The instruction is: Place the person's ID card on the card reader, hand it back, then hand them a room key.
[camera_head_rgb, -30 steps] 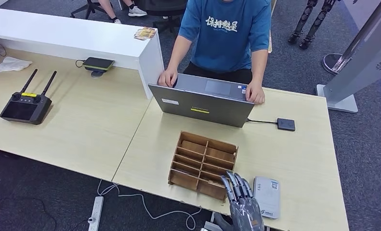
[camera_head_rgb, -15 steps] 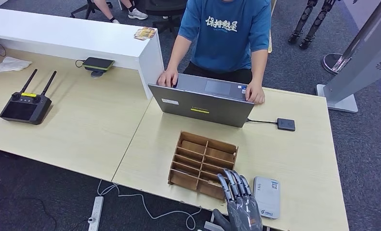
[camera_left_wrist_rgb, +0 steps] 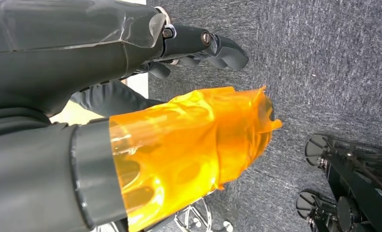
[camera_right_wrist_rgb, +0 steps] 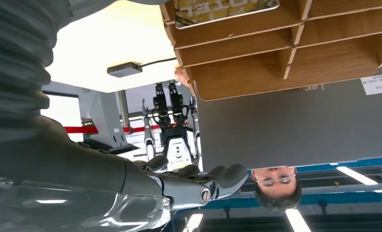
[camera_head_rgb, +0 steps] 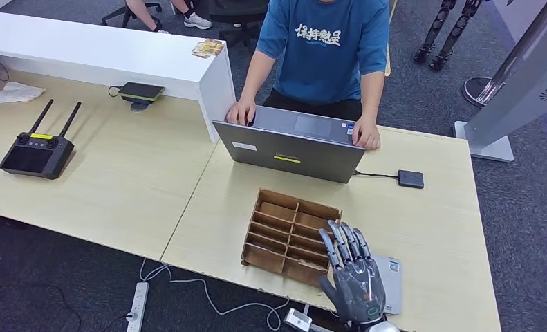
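Right hand [camera_head_rgb: 353, 280] raised at the near right edge of the worktop [camera_head_rgb: 429, 228], back toward the camera, fingers [camera_head_rgb: 344, 242] spread and straight, holding nothing. Reaches over the near right corner of a wooden rack [camera_head_rgb: 284, 228] and covers the left part of a pale grey card reader [camera_head_rgb: 393, 283], which lies flat just beside the rack. Touching either or not: cannot tell.

Left hand [camera_left_wrist_rgb: 106, 53] hanging over grey carpet, thumb wrapped in orange film; dark fingers [camera_left_wrist_rgb: 222, 48] bent a little, but spread or closed cannot be told.

Rack split into two columns of shallow slots. Seen from the right wrist, a printed card [camera_right_wrist_rgb: 225, 10] lying in one slot on the hand's side of the rack.

Beyond the rack, an open grey laptop [camera_head_rgb: 288, 151], lid back toward the robot. Small black box [camera_head_rgb: 411, 179] to its right, joined to it by a thin cable.

Behind the laptop, a person [camera_head_rgb: 326, 48] in a blue T-shirt, both hands at the keyboard's sides.

Far left on the neighbouring worktop, a black remote [camera_head_rgb: 36, 149] with two antennas.
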{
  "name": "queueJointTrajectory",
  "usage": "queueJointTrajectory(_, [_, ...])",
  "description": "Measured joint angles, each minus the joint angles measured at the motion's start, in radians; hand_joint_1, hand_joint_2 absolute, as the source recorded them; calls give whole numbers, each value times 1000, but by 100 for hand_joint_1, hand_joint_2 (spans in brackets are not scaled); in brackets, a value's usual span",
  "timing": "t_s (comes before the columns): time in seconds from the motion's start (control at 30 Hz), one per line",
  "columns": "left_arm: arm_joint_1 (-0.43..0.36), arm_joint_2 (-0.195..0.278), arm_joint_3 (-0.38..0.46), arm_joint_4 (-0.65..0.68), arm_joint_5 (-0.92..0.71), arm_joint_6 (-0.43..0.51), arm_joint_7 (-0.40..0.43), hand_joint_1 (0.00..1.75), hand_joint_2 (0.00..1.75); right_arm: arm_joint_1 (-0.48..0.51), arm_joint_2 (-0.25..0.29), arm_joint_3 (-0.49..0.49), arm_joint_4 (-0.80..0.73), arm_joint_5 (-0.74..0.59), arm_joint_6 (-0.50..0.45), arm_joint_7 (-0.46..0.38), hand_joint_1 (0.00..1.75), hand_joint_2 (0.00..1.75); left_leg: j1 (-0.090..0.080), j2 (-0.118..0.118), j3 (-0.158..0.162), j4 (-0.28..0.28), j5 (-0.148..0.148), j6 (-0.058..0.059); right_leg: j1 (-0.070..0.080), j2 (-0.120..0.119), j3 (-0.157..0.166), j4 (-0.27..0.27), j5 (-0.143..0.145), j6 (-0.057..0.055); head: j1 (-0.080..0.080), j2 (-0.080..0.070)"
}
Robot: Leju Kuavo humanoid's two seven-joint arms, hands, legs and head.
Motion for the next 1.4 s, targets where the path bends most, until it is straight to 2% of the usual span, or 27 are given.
queueJointTrajectory(0.47, [0,0,0,0,24,3,9,0,0,-24,-2,1,14,-79,93,5,0,175,0,0,0,0,0,0,0,0,0,0,0,0,0,0])
queueJointTrajectory(0.8, [0,0,0,0,44,11,17,0,0,-43,-30,21,12,-104,170,38,0,175,0,0,0,0,0,0,0,0,0,0,0,0,0,0])
queueJointTrajectory(1.13, [0,0,0,0,64,27,20,0,0,-47,-60,29,-8,-71,189,72,0,175,0,0,0,0,0,0,0,0,0,0,0,0,0,0])
queueJointTrajectory(1.4, [0,-1,0,0,80,45,21,0,0,-11,-84,34,-61,-76,196,86,0,175,0,0,0,0,0,0,0,0,0,0,0,0,0,0])
